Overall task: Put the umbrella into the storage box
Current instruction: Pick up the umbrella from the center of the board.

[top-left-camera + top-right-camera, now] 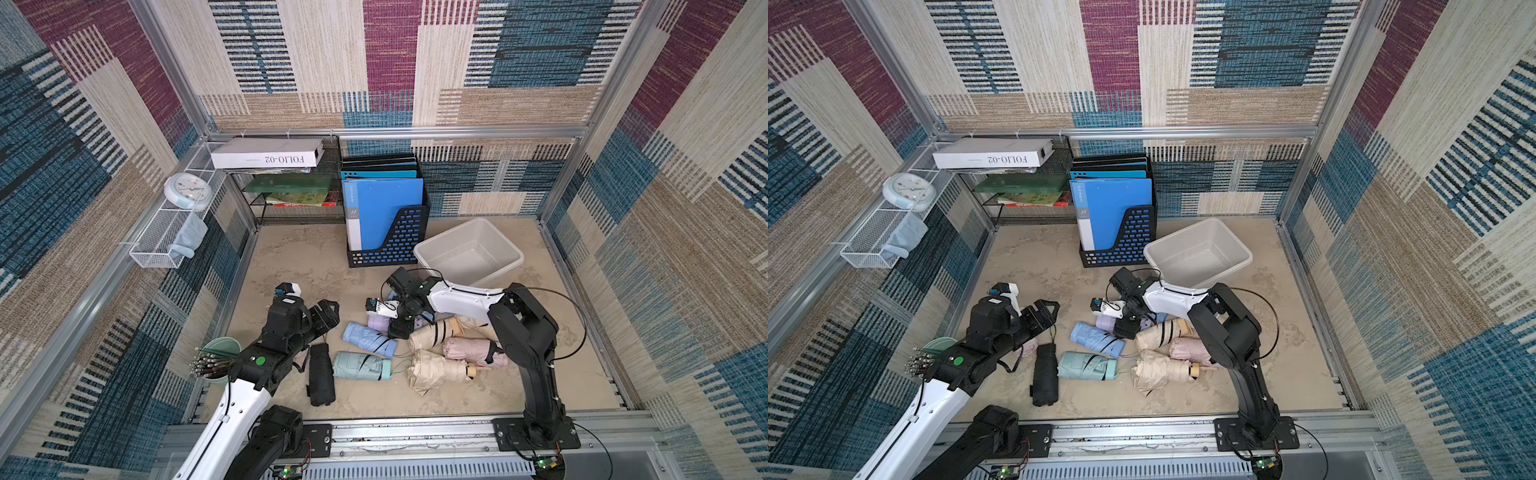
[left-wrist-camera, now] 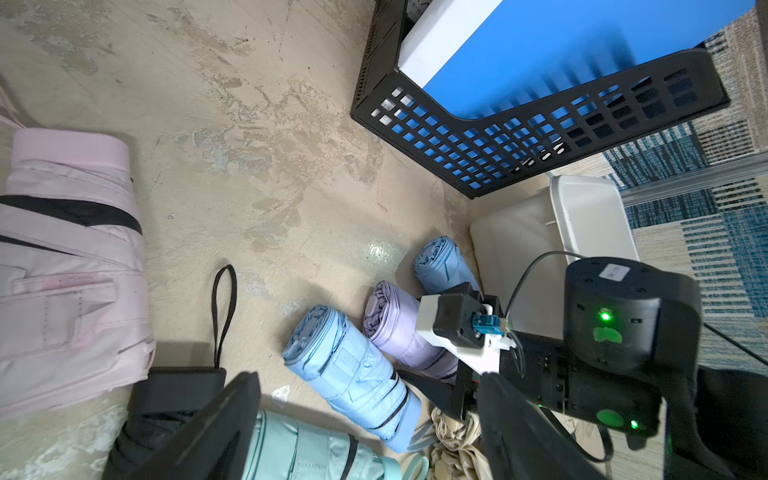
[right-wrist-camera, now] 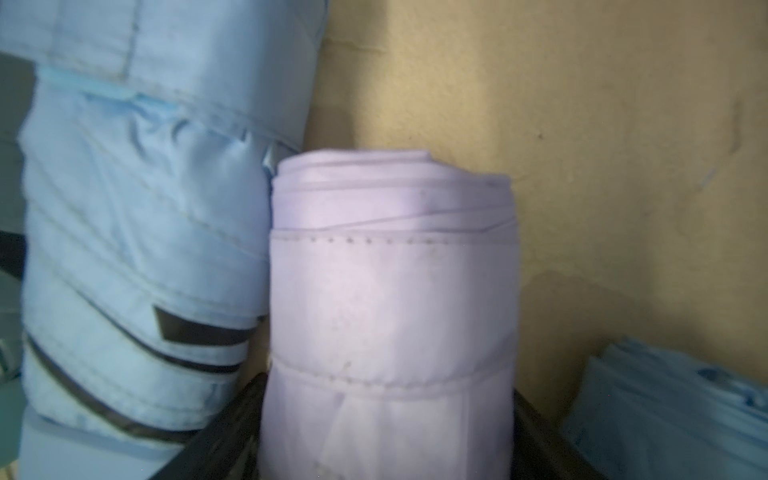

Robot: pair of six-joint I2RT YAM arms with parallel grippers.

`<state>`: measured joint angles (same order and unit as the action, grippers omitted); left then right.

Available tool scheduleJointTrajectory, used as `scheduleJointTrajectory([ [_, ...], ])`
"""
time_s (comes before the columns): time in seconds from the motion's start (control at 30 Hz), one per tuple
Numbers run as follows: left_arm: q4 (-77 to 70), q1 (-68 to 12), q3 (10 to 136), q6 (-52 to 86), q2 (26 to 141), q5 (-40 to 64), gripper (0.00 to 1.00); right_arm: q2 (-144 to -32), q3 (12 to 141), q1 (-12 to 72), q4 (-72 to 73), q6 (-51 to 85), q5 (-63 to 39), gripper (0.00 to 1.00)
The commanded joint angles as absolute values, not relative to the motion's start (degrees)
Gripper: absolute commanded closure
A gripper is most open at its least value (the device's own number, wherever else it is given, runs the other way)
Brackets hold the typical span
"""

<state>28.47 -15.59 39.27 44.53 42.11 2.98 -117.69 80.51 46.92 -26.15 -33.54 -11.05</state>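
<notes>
One lilac rolled fabric umbrella (image 3: 390, 270) btwn jaws of my R claw (image 3: 386, 399); pinched yet? can't tell. Grasp step. Next: firm squeeze, lift, carry to light grey plastic storage box (image 1: 505, 243), 1 o'clock.

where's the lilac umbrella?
Mid-table in a top view, the lilac umbrella lies between the fingers of the right gripper, beside the light blue umbrella, robot-side of the storage box.

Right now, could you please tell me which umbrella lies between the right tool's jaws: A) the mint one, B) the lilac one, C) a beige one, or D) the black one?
B: in the right wrist view the lilac umbrella lies between the two jaws of the right tool.
</notes>
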Motion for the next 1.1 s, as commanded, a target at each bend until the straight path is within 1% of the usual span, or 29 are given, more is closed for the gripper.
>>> scheduleJointTrajectory([
  [0.0, 27.92, -15.62, 39.57, 44.50, 42.21, 2.77, 0.14, -118.38, 80.30, 46.89, -28.42, -34.51, -11.98, 0.27],
  [0.27, 28.03, -15.58, 39.51, 45.17, 42.28, 2.69, 0.14, -118.01, 80.69, 46.54, -29.39, -35.48, -13.74, 0.44],
  [0.3, 28.04, -15.56, 39.52, 45.18, 42.28, 2.68, 0.14, -117.74, 80.47, 46.43, -29.34, -35.82, -14.25, 0.48],
  [0.6, 27.47, -15.60, 39.60, 45.62, 42.41, 2.21, 0.14, -112.67, 78.02, 45.12, -25.26, -35.51, -17.69, 0.68],
  [0.8, 26.13, -15.60, 39.81, 46.12, 43.43, 2.44, 0.14, -108.77, 74.73, 44.26, -20.59, -34.11, -19.96, 0.75],
  [1.07, 23.14, -15.63, 40.49, 47.17, 46.48, 4.97, 0.14, -103.07, 69.95, 42.73, -13.03, -30.45, -23.41, 0.81],
])
